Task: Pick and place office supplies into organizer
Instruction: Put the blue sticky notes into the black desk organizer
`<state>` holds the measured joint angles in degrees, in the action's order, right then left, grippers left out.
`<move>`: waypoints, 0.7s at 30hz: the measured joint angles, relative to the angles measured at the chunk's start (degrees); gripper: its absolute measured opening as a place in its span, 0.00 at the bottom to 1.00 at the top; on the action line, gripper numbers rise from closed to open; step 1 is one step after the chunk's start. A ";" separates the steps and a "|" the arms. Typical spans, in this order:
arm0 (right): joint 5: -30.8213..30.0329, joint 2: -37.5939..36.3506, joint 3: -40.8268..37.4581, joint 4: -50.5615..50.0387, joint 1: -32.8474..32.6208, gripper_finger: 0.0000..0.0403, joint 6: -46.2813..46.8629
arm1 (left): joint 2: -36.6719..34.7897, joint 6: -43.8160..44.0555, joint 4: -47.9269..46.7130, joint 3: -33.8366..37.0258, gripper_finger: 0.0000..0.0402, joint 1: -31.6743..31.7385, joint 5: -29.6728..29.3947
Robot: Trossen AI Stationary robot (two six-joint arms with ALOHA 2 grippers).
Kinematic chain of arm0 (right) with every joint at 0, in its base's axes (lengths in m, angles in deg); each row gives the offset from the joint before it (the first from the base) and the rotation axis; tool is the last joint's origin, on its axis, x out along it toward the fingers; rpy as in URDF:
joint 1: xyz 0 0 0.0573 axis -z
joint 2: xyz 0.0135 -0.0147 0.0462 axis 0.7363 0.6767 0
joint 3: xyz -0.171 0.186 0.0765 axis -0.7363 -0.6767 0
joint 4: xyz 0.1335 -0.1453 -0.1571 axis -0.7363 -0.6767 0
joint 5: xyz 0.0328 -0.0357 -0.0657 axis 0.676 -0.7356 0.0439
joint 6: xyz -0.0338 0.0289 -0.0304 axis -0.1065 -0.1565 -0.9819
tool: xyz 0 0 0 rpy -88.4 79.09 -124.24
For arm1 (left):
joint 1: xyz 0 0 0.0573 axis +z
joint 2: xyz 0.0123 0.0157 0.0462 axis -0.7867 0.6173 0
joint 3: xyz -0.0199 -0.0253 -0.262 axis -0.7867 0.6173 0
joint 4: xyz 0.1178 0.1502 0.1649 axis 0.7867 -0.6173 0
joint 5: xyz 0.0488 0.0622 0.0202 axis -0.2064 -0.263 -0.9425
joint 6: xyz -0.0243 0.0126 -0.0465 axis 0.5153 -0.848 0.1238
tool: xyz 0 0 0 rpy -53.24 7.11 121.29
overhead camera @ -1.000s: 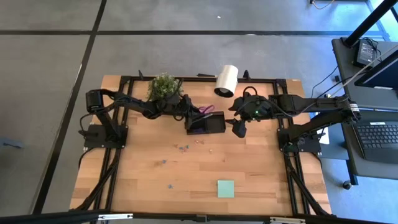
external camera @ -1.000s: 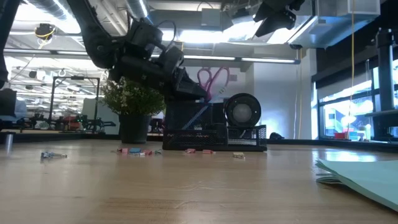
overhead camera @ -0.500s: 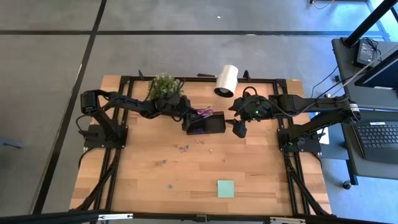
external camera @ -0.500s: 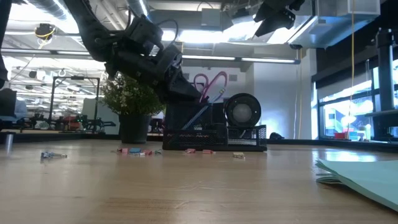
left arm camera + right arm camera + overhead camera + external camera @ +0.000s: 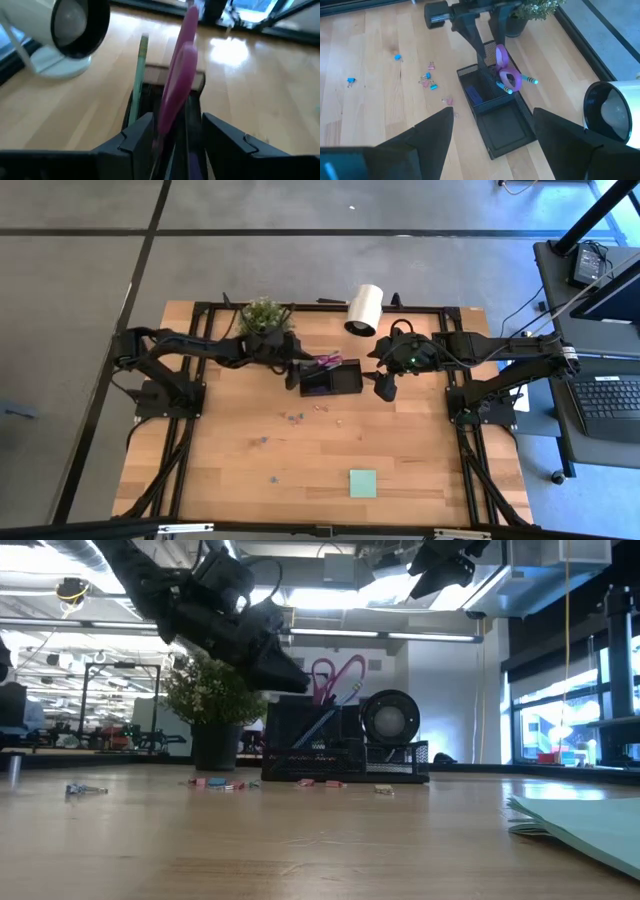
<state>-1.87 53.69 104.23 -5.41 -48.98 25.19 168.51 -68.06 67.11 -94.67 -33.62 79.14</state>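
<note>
A: What can't you make out from above?

B: The left gripper [image 5: 291,366] is a dark blur at the organizer's [image 5: 345,388] left end — its fingers don't read there. The left wrist view settles it: the fingers [image 5: 135,137] stand apart with the scissors' [image 5: 176,85] purple handles between them, not pinched.

A: And the scissors?

B: Upright in the taller compartment, handles up, beside a pale green stick [image 5: 138,75]. The blades are hidden inside the tray.

A: The right arm?

B: The right gripper [image 5: 385,387] hovers just past the organizer's right end, jaws wide. Its own camera shows clips [image 5: 427,80] scattered on the table [image 5: 370,60] — mere specks from above. The pad [image 5: 363,483] lies near the front edge; the low view cuts it off.
</note>
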 joint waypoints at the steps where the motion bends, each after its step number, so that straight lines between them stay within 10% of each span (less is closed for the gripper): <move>1: 0.00 0.00 0.00 0.00 0.00 0.69 0.00 | -1.00 -0.50 -2.41 0.00 0.40 -0.01 -0.47; 21: 0.00 0.00 0.00 -0.02 0.00 0.69 -0.50 | -14.25 -1.37 -17.29 -0.19 0.40 -5.24 -6.39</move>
<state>-1.87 53.69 104.23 -5.43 -48.98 24.69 154.26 -69.43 49.82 -94.86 -38.86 72.76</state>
